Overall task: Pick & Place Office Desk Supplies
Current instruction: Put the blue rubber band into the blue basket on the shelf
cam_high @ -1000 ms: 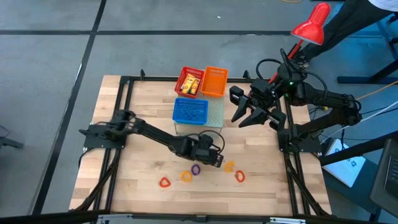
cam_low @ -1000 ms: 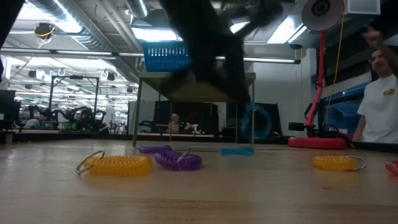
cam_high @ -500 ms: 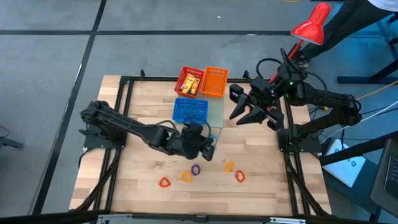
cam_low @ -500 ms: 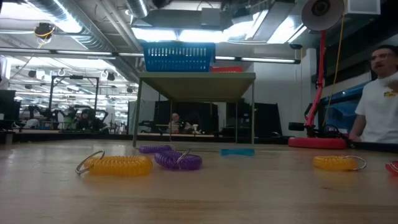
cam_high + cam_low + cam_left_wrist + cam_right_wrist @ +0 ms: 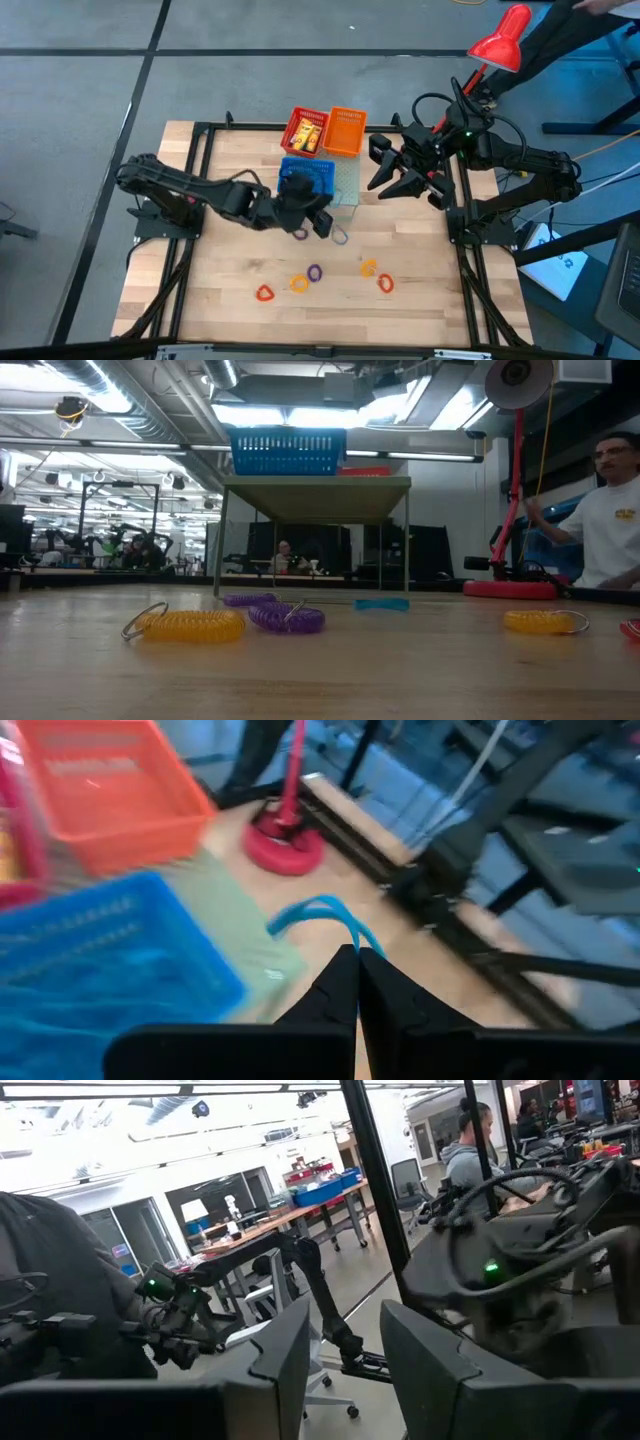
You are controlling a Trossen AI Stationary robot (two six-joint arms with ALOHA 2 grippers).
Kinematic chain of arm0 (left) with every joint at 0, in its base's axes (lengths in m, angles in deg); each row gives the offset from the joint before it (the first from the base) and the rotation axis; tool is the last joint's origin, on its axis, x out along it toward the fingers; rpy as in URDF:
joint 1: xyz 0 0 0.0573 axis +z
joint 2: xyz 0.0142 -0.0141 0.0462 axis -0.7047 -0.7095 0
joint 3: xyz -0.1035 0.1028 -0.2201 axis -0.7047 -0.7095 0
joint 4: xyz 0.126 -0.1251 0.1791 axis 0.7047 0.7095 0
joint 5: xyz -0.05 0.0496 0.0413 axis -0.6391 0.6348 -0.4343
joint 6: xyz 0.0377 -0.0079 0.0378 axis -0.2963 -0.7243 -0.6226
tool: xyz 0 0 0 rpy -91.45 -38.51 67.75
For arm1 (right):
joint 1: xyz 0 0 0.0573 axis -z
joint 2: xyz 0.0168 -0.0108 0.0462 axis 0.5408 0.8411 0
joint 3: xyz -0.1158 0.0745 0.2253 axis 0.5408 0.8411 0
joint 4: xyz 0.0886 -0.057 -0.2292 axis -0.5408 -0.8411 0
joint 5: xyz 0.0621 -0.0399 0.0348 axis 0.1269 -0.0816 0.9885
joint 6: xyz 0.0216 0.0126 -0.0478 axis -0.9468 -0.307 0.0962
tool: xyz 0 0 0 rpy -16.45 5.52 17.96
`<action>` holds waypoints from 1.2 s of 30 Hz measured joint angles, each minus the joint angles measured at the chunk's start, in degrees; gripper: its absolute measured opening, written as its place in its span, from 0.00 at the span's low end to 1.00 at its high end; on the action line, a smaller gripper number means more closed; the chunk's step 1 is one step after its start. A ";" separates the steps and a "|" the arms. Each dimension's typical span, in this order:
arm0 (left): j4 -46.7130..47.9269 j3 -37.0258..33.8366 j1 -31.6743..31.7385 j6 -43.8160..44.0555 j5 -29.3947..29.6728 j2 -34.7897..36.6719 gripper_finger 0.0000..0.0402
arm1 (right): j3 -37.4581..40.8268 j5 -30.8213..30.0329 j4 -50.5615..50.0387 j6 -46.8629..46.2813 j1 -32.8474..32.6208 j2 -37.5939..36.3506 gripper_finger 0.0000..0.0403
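1. Since the earlier frame, our left gripper (image 5: 322,226) had risen from the loose loops toward the blue basket (image 5: 306,176), clamped on a blue loop (image 5: 322,912); we judged it the drop-off.
2. Orange and purple loops (image 5: 314,272) lay below.
3. Our right gripper (image 5: 392,186) waited part open, empty.

Bright ceiling strip lights, glare overhead, left wrist view motion-blurred, foreground tabletop perhaps slightly soft

Seven thin coiled loops lay on the wood: two red (image 5: 265,293), two orange (image 5: 299,284) (image 5: 368,267) (image 5: 385,283), two purple, one blue. Three mesh baskets stood behind: red (image 5: 307,131), orange (image 5: 346,130), blue (image 5: 308,177).
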 joint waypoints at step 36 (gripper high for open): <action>17.37 -0.24 16.50 -7.91 -18.10 -0.17 0.23 | 0.00 -2.12 0.00 -0.33 0.01 0.00 0.32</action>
